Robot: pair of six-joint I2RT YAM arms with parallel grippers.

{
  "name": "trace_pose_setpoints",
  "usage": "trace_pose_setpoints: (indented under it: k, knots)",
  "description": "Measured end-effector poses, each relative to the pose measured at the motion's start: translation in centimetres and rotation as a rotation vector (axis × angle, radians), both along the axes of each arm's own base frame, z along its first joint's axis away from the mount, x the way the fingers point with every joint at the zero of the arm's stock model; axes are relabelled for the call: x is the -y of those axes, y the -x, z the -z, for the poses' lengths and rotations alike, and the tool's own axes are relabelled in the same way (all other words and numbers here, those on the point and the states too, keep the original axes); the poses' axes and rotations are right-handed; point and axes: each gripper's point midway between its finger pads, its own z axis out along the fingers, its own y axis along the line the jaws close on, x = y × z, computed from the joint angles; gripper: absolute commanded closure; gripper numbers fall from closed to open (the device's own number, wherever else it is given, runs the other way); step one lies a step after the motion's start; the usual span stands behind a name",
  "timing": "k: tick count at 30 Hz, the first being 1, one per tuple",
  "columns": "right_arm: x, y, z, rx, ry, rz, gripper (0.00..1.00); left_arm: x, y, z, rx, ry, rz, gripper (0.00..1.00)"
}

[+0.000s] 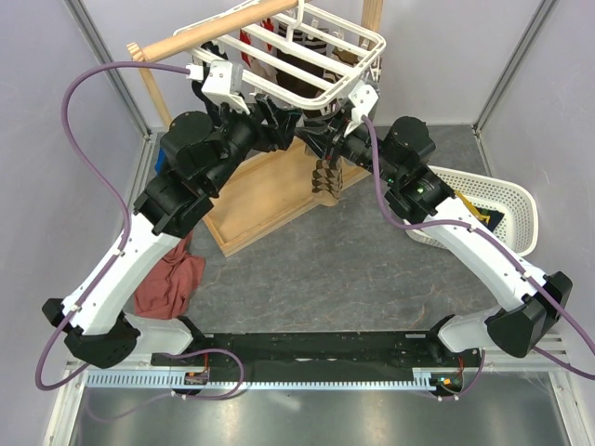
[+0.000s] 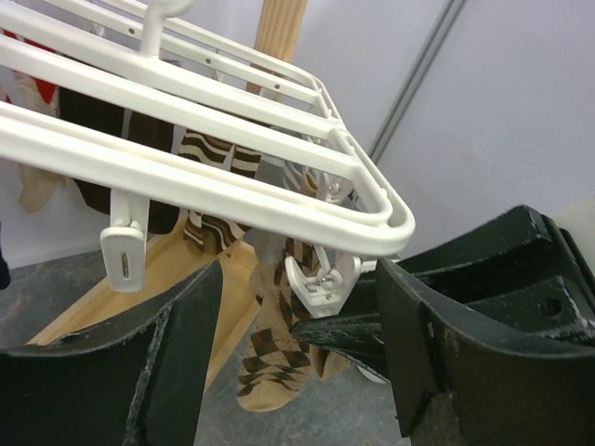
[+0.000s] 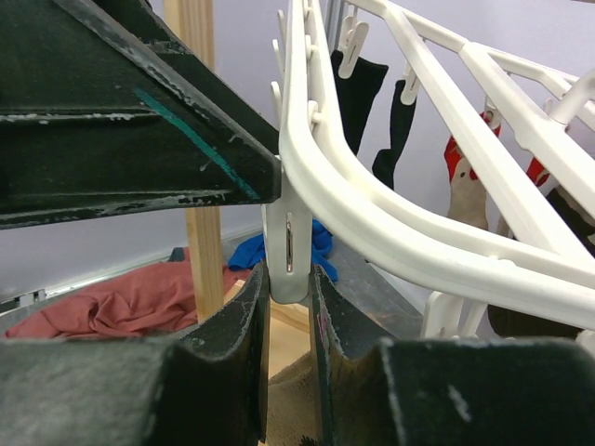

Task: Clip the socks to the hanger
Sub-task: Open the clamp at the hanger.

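left jaws spread | right jaws pinching peg of hanger | grey table | lilac walls

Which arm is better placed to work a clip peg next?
Right, I'd judge. The right claw is closed around a white clip peg under the hanger rim, a finger on each side. The left claw is open and empty below the frame's corner.

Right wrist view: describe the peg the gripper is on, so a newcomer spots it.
Find the white hanger frame filling the right side. Follow its outer rail down to the curved corner, where one peg hangs. Unlike the other pegs, it sits pinched between the right gripper's two black fingers.
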Motion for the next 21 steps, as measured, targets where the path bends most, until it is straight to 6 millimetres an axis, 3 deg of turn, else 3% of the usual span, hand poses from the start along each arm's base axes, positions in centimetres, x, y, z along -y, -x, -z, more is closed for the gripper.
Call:
trace_pose_setpoints:
  k: [3,15,21]
  knots:
    - [0.14,-0.13,-0.08,0.012,0.006,0.018,1.0,0.09,-0.42,-0.06,-0.004,-0.001,-0.012,0.37]
    - [-0.16,-0.13,0.05,0.035,0.026,0.05,1.0,0.32,-0.3,-0.2,-0.021,0.014,-0.009,0.43]
    - [-0.17,-0.17,0.03,0.044,0.031,0.062,1.0,0.71,-0.16,-0.38,-0.025,0.025,0.003,0.55]
